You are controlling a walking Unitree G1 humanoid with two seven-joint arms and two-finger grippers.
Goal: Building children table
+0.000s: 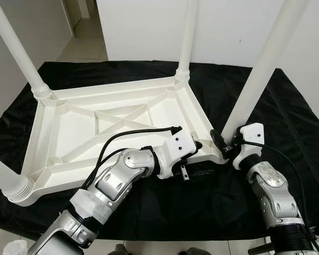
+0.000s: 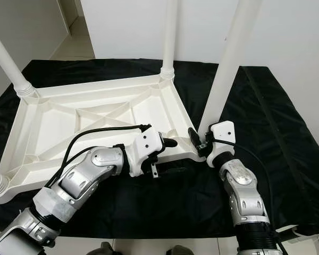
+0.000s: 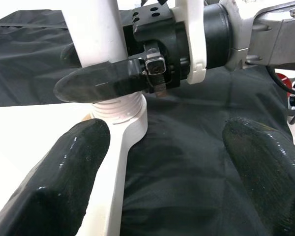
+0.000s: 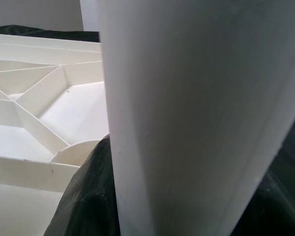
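Observation:
The white children's table top (image 1: 117, 114) lies upside down on a black cloth, with its legs standing up from the corners. At the base of the near right leg (image 1: 260, 69), my right gripper (image 1: 223, 144) is shut on the leg. In the left wrist view one black finger (image 3: 98, 83) of that gripper crosses the leg (image 3: 96, 29) just above its threaded collar. My left gripper (image 1: 201, 159) is open and low beside the same corner, one finger over the table's rim and the other over the cloth (image 3: 187, 162). The right wrist view shows the leg (image 4: 196, 113) very close.
The black cloth (image 1: 287, 122) covers the work table under the children's table and reaches past it on all sides. Other legs stand at the far left (image 1: 18, 50), far right (image 1: 187, 37) and near left (image 1: 2, 178). A white wall is behind, and a doorway (image 1: 85, 26) at the far left.

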